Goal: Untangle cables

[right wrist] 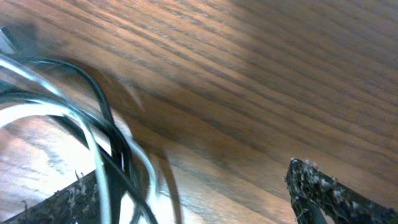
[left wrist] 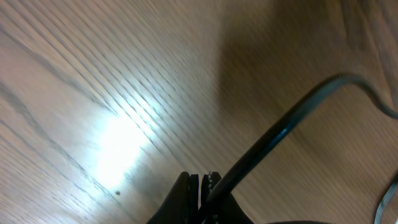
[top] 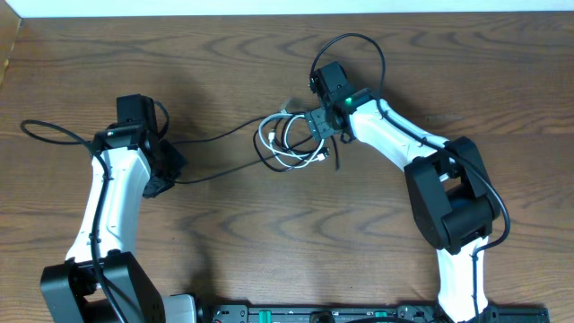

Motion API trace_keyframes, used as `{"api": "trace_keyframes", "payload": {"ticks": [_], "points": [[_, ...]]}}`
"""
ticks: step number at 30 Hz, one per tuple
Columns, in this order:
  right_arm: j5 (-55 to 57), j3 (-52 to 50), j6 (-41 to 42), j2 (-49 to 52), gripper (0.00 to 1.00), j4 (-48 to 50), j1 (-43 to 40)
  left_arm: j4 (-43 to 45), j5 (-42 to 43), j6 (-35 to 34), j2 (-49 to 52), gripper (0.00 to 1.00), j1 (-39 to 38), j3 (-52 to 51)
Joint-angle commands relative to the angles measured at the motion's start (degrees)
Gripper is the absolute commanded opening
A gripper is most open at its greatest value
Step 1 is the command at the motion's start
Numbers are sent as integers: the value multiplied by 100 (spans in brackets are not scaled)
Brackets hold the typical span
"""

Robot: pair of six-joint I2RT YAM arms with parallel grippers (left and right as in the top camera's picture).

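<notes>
Left pincer [left wrist: 202,182]: jaws fully closed on the black cable [left wrist: 280,124], which comes out from between the fingertips and runs up and away across the table [top: 448,63]. In the overhead view this pincer sits left of centre, and the thin black line leads from it rightward to the tangle near the middle of the table. Right pincer [right wrist: 194,171]: jaws wide apart, nothing clamped between them, bare table showing in the gap. Strands of the white cable [right wrist: 31,112] and of the black one cross at the tip of one finger [right wrist: 68,199]; contact there cannot be confirmed. The other finger [right wrist: 323,193] is clear of both cables. From overhead the right pincer hangs at the right edge of the tangle. The white cable lies coiled in several loops, with black loops passing through and around it. The two cables remain intertwined at that spot. Both wrist views are blurred.
</notes>
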Motion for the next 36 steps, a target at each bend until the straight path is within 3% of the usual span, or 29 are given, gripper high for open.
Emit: {"api": "trace_keyframes", "payload": {"ticks": [1, 15, 21, 29, 36], "points": [[402, -17, 31, 52, 83, -13, -214, 59, -409, 87, -50, 7, 57, -79], [391, -17, 79, 52, 71, -149, -669, 48, -879, -76, -48, 7, 164, -83], [-387, -17, 76, 52, 66, -144, -697, 52, -378, -92, -48, 8, 243, -101], [-1510, -17, 76, 52, 22, -101, -632, 177, 315, -87, -9, 8, 238, -256], [-1353, -20, 74, 52, 7, -116, -627, 195, 804, -35, 166, 8, 227, -260]]}}
